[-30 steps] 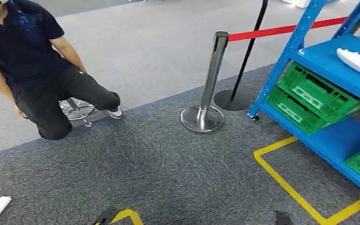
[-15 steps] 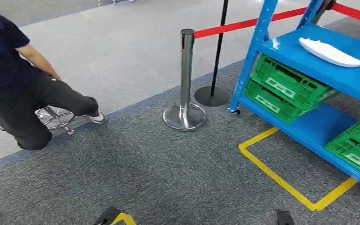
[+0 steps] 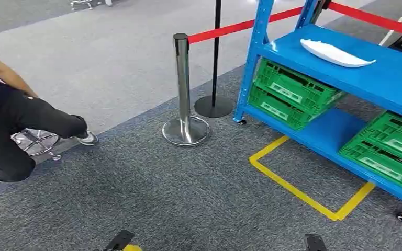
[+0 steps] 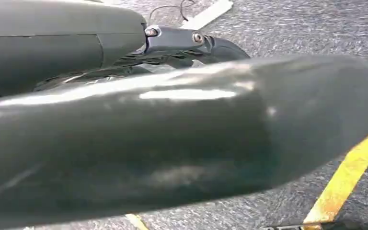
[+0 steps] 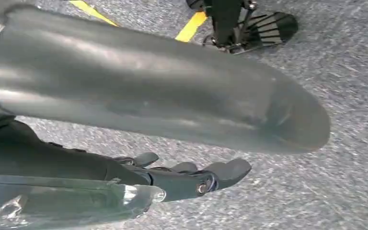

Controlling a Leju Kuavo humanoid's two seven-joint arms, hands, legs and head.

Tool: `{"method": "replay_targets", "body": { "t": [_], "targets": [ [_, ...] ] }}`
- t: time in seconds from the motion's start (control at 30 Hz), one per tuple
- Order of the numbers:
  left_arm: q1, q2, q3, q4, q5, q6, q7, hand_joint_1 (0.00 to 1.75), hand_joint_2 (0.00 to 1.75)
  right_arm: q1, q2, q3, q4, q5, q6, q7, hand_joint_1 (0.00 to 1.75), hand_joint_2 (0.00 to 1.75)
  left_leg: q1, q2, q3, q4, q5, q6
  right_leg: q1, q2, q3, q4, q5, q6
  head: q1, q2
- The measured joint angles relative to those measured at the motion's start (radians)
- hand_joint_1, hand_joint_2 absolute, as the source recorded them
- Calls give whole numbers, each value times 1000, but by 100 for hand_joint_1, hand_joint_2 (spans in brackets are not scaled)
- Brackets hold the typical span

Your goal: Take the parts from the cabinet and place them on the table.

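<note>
A long white part (image 3: 335, 53) lies on the upper shelf of the blue cabinet (image 3: 398, 83) at the right of the head view. Green crates (image 3: 293, 94) sit stacked on the lower shelf, with more green crates (image 3: 387, 149) further right. In the left wrist view my left hand (image 4: 191, 40) hangs over the grey carpet; its dark fingers, partly hidden, hold nothing. My right hand (image 5: 191, 178) also hangs above the carpet in the right wrist view, fingers stretched out and apart, holding nothing. Both hands are far from the cabinet.
A chrome stanchion (image 3: 183, 94) with a red belt (image 3: 230, 29) and a black post (image 3: 214, 102) stand left of the cabinet. A person (image 3: 10, 125) sits at the left on a wheeled stool. Yellow floor tape (image 3: 293, 188) marks a box before the cabinet.
The camera has swung to the right: the cabinet and stanchion sit further left in the picture, more of the shelves show, and the person has slid toward the left edge.
</note>
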Motion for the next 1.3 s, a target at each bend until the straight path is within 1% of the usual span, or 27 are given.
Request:
{"method": "replay_targets", "body": {
  "t": [0.03,0.07,0.13,0.17,0.2,0.27,0.3,0.33,0.37,0.47,0.5,0.53,0.6,0.67,0.73,0.8,0.83,0.87,0.97,1.0,1.03,1.07,1.13,1.17,1.2,1.23,1.3],
  "targets": [
    [0,0,0,0,0,0,-2,0,0,-2,0,0,0,2,-1,1,0,0,-1,6,0,0,0,6,6,-38,-18,40,-32,2,6,0],
    [2,0,1,0,0,0,-2,0,0,-5,0,0,0,3,0,1,0,0,-2,16,0,0,-1,9,6,-55,-50,113,-74,5,7,0],
    [4,0,2,0,0,0,-2,0,0,-6,0,1,0,3,0,1,0,0,-4,36,-1,0,-2,11,4,-68,-115,258,-134,10,6,0],
    [4,0,4,0,0,0,-2,0,0,-4,0,1,0,3,0,1,0,0,-4,44,-1,0,-2,11,4,-72,-128,290,-138,13,6,0],
    [3,0,5,0,-1,0,-2,0,0,-2,0,1,0,3,0,2,0,0,-4,51,0,0,-3,11,4,-73,-118,276,-120,14,6,0],
    [3,-1,6,0,-3,-2,-2,0,0,-4,-1,1,0,3,0,2,0,0,-2,66,4,2,-6,7,3,-86,-41,136,-47,15,6,0],
    [3,-2,6,0,-4,-3,-2,0,0,-5,-2,1,0,3,0,2,0,0,-1,73,8,3,-9,1,3,-110,13,42,-12,16,6,0],
    [3,0,7,0,-6,-3,-2,0,0,-8,0,1,0,3,0,2,0,0,-11,77,8,6,-13,-5,9,-150,34,0,-29,18,8,0],
    [2,-1,7,0,-7,-3,-2,0,0,-10,1,1,0,3,0,2,0,0,-15,80,7,13,-16,-9,4,-132,40,-4,-20,2,7,0],
    [0,-1,9,0,-8,-3,-2,0,0,-6,1,1,0,3,0,4,0,0,-14,99,9,9,-14,-19,8,-108,30,0,-19,-17,0,0],
    [-1,-1,9,0,-8,-3,-2,0,0,-6,1,1,0,3,0,4,0,0,-11,92,8,11,-22,-28,2,-100,31,-3,-15,-24,0,0],
    [-1,-1,9,0,-8,-3,-2,0,0,-9,1,1,0,3,0,4,0,0,-10,66,-1,37,-44,-35,1,-92,31,-3,-14,-28,-3,0],
    [1,-1,9,0,-9,-3,-2,0,0,-14,0,1,0,3,0,4,0,0,-4,46,-66,179,-120,-42,1,-75,28,-3,-11,-37,-3,0],
    [4,-1,10,0,-9,-3,-2,0,0,-11,0,1,0,3,0,4,0,0,-2,41,-124,290,-152,-44,2,-56,26,-3,-11,-38,-3,0],
    [3,0,10,0,-9,-3,-2,0,0,-8,0,1,0,3,0,4,0,0,-1,40,-111,250,-102,-40,2,-37,24,-3,-9,-38,-3,0],
    [1,0,10,0,-9,-3,-2,0,0,-9,0,1,0,3,0,4,0,0,1,22,-39,107,-22,-33,0,-17,24,-3,-5,-33,-3,0],
    [1,0,10,0,-9,-3,-2,0,0,-9,0,1,0,3,0,4,0,0,4,-15,-6,44,-7,-30,-1,-11,23,-3,-3,-29,-3,0],
    [0,-2,10,0,-9,-3,-2,0,0,-11,0,1,0,3,0,4,0,0,6,-22,2,12,-18,-30,7,-2,16,4,-5,-23,-3,0],
    [-1,-2,11,0,-8,-3,-2,0,0,-3,0,1,0,3,3,5,0,0,-3,-11,-4,17,-12,-17,-3,12,13,-14,9,-1,-2,0],
    [-2,-2,11,0,-8,-3,-2,0,0,-1,0,1,0,3,3,5,0,0,4,-1,-2,6,-4,-7,-3,10,2,-10,8,4,-4,0],
    [-3,-2,11,0,-9,-3,-2,0,0,0,0,0,0,3,3,6,0,0,4,7,-1,4,-2,-1,0,-32,-5,12,-9,6,0,0],
    [-2,-3,11,0,-8,-3,-2,0,0,-3,0,1,0,3,5,6,0,0,3,12,-3,4,-2,6,2,-57,-29,68,-47,8,6,0],
    [2,-3,11,0,-6,-3,-2,0,0,-6,1,1,0,3,5,6,0,0,0,32,-3,5,-2,7,1,-72,-101,231,-127,12,5,0],
    [2,-3,12,0,-6,-4,-2,0,0,-5,0,1,0,3,5,7,0,0,-1,41,-4,6,-3,7,1,-73,-125,288,-146,14,6,0],
    [2,-3,12,0,-6,-4,-2,0,0,-3,0,1,0,3,5,8,0,0,-1,47,-3,6,-3,7,1,-73,-129,301,-142,14,5,0],
    [2,-3,12,0,-6,-4,-2,0,0,-1,0,1,0,3,5,8,0,0,-1,55,-3,6,-3,7,1,-73,-110,269,-118,14,6,0],
    [1,-4,12,0,-2,-5,-2,0,0,-3,0,1,0,3,5,8,0,0,0,69,1,7,-6,2,1,-86,-23,110,-42,13,6,0]
  ]
}}
